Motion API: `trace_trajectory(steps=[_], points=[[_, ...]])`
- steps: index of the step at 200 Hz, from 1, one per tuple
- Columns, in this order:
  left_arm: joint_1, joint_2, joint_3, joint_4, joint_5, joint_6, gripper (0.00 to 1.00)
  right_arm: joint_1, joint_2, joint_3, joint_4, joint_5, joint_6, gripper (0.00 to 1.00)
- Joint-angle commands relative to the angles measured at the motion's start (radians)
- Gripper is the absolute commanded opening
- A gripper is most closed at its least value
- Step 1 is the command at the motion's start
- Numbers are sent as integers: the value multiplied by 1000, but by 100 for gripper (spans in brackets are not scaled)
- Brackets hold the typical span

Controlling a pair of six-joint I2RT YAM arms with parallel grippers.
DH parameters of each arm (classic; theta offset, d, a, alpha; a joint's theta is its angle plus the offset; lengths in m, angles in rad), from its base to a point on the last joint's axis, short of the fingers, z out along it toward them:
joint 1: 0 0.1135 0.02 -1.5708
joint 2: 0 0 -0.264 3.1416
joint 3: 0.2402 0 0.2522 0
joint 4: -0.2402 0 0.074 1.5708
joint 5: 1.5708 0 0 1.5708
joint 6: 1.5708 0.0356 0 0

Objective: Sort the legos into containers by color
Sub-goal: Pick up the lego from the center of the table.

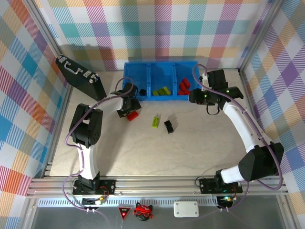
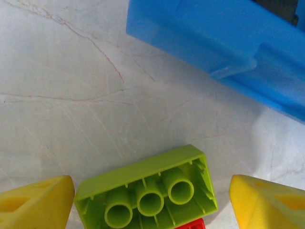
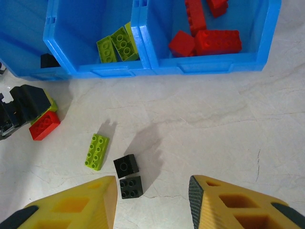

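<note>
The blue three-compartment tray [image 1: 150, 71] stands at the back. Its left compartment holds a black brick [image 3: 47, 60], the middle one lime green bricks [image 3: 116, 45], the right one red bricks [image 3: 209, 40]. My left gripper [image 1: 128, 108] is low in front of the tray's left end and open. An upside-down lime green brick [image 2: 147, 191] lies between its yellow fingers [image 2: 35, 205], stuck to a red brick [image 1: 133, 115]. A loose green brick [image 1: 156, 121] and two black bricks [image 1: 168, 126] lie mid-table. My right gripper [image 3: 152, 191] hovers open over the table just right of them, holding nothing.
A black briefcase [image 1: 81, 76] with silver latches leans at the back left. Plaid walls and metal frame posts close in the table on three sides. Bare table surface [image 1: 209, 143] spreads in front of the tray and to the right of the loose bricks.
</note>
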Motion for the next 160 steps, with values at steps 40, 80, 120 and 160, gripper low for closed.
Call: trace_trajectory(steps=[40, 80, 120, 160], points=[[17, 46, 37, 17, 23, 1, 79, -3, -23, 4, -12, -8, 9, 46], [17, 50, 36, 17, 27, 3, 76, -3, -30, -9, -8, 1, 9, 46], [19, 35, 31, 16, 24, 9, 68, -4, -35, -14, -5, -1, 14, 46], [19, 5, 42, 6, 28, 20, 67, -3, -44, -15, -6, 2, 14, 46]])
